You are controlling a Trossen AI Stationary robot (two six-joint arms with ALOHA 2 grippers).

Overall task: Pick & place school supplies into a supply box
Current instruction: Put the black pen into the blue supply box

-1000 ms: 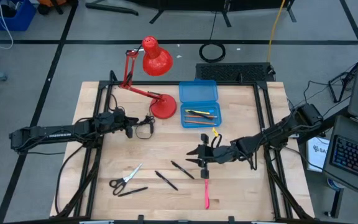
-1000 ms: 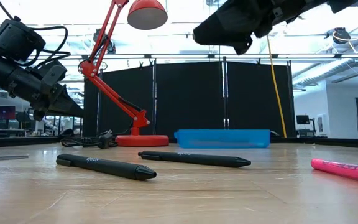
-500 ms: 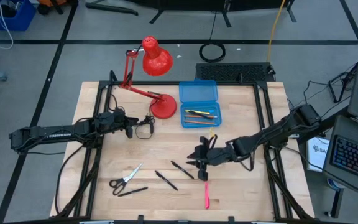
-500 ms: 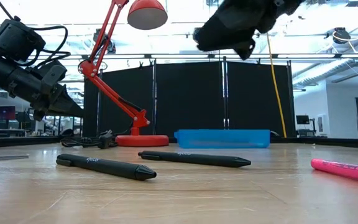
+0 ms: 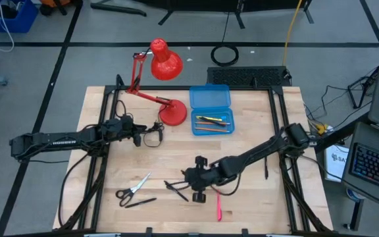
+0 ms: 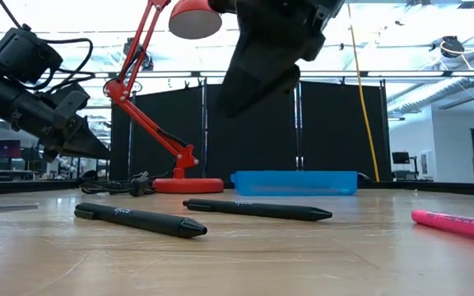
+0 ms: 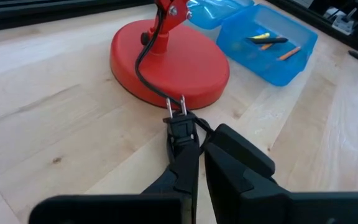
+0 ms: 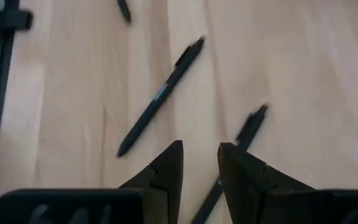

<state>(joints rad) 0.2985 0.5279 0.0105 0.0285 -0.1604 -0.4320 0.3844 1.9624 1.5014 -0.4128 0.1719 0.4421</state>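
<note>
High cam looked straight down on the whole table [image 5: 255, 118]. Low cam sat at tabletop level, facing the black screens [image 6: 253, 136]. Left wrist cam sat close over the lamp base [image 7: 169, 62]; right wrist cam close over the black pens [image 8: 160, 96]. High and low shared the blue box [image 5: 210, 109] [image 6: 295, 182].

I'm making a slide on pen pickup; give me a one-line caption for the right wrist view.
Right gripper, fingers slightly parted, hovers over two black pens on the wooden table.
</note>
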